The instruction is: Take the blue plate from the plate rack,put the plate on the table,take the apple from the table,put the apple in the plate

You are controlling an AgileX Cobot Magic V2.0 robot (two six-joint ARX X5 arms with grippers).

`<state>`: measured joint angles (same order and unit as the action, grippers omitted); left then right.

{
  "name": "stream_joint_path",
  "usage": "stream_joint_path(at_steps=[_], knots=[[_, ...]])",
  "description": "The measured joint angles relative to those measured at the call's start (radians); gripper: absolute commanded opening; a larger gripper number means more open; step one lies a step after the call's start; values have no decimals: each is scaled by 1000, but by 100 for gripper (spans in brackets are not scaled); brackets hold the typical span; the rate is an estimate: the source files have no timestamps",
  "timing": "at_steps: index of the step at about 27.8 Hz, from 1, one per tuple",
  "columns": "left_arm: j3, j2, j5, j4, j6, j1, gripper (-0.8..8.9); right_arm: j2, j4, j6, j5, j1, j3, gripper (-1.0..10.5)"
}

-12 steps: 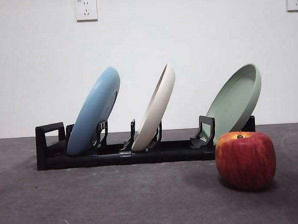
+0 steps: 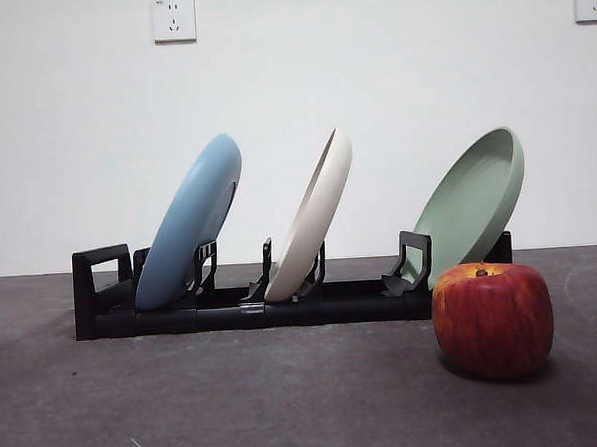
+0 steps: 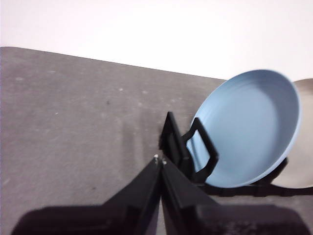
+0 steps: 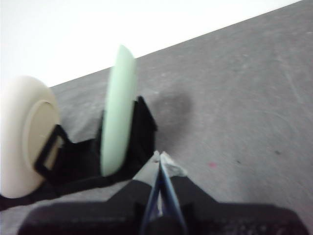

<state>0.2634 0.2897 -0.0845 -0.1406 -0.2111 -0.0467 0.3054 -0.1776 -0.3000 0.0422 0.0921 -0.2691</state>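
The black plate rack (image 2: 253,304) stands across the middle of the dark grey table (image 2: 238,407), its long side facing the front camera, and it carries three plates, all leaning the same way in their slots. The blue plate (image 2: 190,221) sits in the slot nearest the rack's left end as the front view has it, the cream-white plate (image 2: 313,215) in the middle slot, and the sage-green plate (image 2: 473,202) at the other end. The apple (image 2: 493,319), red with yellow streaks near its short stem, rests upright on the table just in front of the rack's green-plate end, nearer the camera and partly covering that end. Neither arm appears in the front view. In the left wrist view the left gripper (image 3: 160,159) hangs above bare table just off the rack's end block beside the blue plate (image 3: 249,128), its two black jaws pressed together at the tips and holding nothing. In the right wrist view, which is blurred, the right gripper (image 4: 159,156) is above the table close to the rack end that holds the sage-green plate (image 4: 117,112), its jaws likewise closed tip to tip and empty.
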Motion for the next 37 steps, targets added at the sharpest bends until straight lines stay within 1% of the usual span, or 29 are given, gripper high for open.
stream_joint_path(at_steps=[4,11,15,18,20,21,22,23,24,27,28,29,30,33,37], knots=[[122,153,-82,-1,0,0,-6,133,1,1,79,0,-114,-15],[347,449,-269,-25,1,0,-6,389,-20,51,281,0,-293,-15],[456,605,-398,-95,1,0,-3,537,-137,97,409,0,-397,-10],[531,697,-450,-161,1,-15,1,636,-258,140,502,0,-477,7],[570,745,-457,-188,1,-34,22,690,-327,170,528,0,-521,19],[582,763,-458,-190,2,-43,65,708,-349,181,530,0,-534,57],[598,786,-458,-190,2,-59,170,728,-369,195,532,0,-544,149],[616,807,-457,-194,2,-74,230,738,-379,202,531,0,-547,240],[635,824,-455,-195,2,-89,229,740,-383,206,531,0,-547,290],[716,870,-436,-196,3,-144,230,740,-383,211,531,0,-550,292],[750,888,-428,-196,3,-159,248,740,-383,211,531,0,-550,292],[786,909,-411,-206,4,-174,310,740,-383,211,531,0,-550,292],[829,936,-383,-229,4,-188,322,740,-383,211,531,0,-550,292],[943,1028,-317,-302,15,-220,322,740,-383,212,531,0,-550,291],[1072,1177,-310,-355,18,-249,322,740,-383,212,531,0,-550,289]])
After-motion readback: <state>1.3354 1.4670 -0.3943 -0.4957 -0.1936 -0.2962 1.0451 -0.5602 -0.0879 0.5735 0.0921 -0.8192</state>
